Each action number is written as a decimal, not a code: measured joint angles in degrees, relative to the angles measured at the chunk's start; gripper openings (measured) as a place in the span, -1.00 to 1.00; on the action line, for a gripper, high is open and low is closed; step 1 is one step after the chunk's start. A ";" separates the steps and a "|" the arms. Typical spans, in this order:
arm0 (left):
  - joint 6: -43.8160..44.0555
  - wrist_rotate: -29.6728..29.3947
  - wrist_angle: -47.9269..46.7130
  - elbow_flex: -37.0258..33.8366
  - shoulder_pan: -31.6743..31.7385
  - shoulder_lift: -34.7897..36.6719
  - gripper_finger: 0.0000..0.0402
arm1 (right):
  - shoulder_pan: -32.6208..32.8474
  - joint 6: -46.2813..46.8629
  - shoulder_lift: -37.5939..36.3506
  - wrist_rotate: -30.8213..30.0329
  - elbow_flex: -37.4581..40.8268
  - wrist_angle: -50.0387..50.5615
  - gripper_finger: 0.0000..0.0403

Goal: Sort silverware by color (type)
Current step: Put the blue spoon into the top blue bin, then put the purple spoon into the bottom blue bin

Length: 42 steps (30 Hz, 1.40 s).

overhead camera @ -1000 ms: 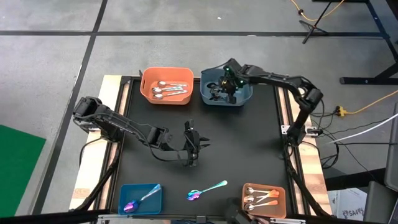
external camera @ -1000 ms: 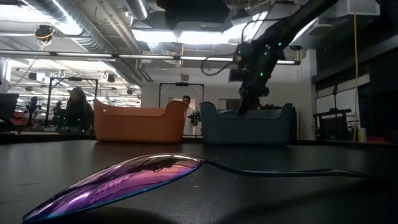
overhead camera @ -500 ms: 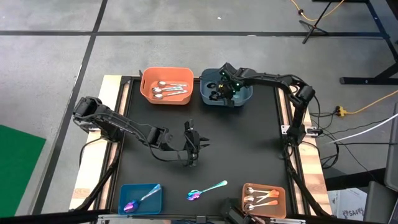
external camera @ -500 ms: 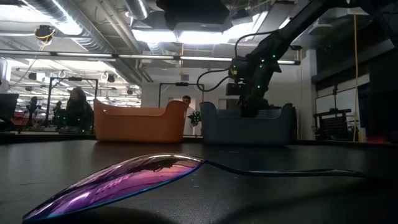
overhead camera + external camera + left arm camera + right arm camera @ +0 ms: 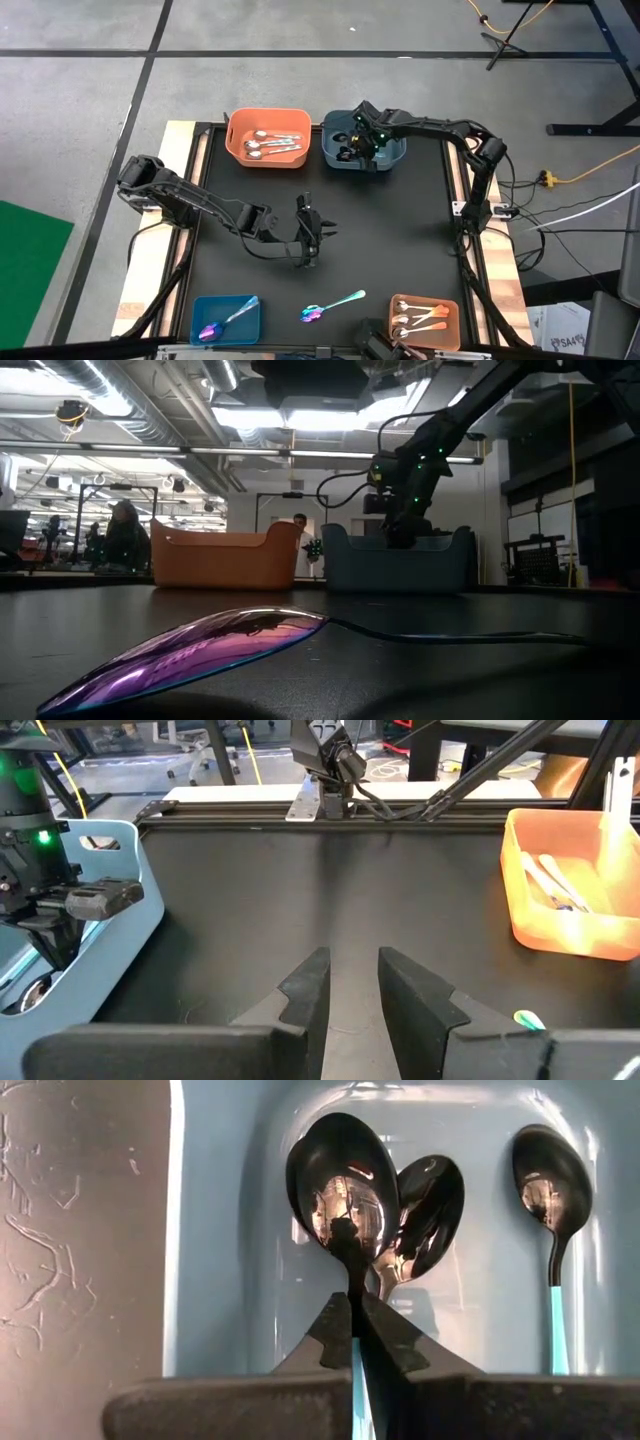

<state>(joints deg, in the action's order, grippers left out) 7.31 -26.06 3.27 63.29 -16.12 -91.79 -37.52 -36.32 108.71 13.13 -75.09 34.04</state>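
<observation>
My right gripper (image 5: 355, 1305) reaches down into the far blue bin (image 5: 392, 152) and is shut on a dark-bowled spoon (image 5: 343, 1185) with a teal handle. Three more dark spoons (image 5: 425, 1205) (image 5: 550, 1180) lie on that bin's floor. An iridescent purple-blue spoon (image 5: 330, 305) lies flat on the black mat near the front edge, close to the camera in the low view (image 5: 200, 650). My left gripper (image 5: 350, 965) hangs open over the middle of the table (image 5: 315, 235) with nothing between its fingers. My right gripper pinches the spoon's thin teal handle (image 5: 356, 1355) between its two fingers, just behind the neck. The fingers slant down from above into the bin and the spoon runs on along them, bowl ahead of the tips. Whether the bowl rests on the bin floor I cannot tell.
A far orange bin (image 5: 268, 138) holds silver spoons. A near blue bin (image 5: 225, 318) holds an iridescent spoon, and a near orange bin (image 5: 425, 320) holds spoons with orange handles. People show in the room behind the table (image 5: 125, 530).
My right gripper has sunk into the far blue bin and tipped a little, then held still, its fingers staying shut.
</observation>
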 joint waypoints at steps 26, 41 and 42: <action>0.00 0.02 -0.02 0.00 0.00 0.00 -0.59 | 0.04 0.00 -0.02 -2.15 0.00 -0.30 -0.74; 0.00 0.00 -0.02 0.00 0.02 0.00 -0.59 | 0.04 0.00 -0.07 -2.14 0.00 -1.24 -0.41; 0.00 0.00 -0.04 0.00 0.02 0.00 -0.59 | 0.04 0.02 -0.07 -2.15 0.00 -1.23 -0.41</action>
<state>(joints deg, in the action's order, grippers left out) 7.31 -26.06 3.23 63.29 -16.10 -91.79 -37.47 -36.30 108.64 10.98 -75.09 32.81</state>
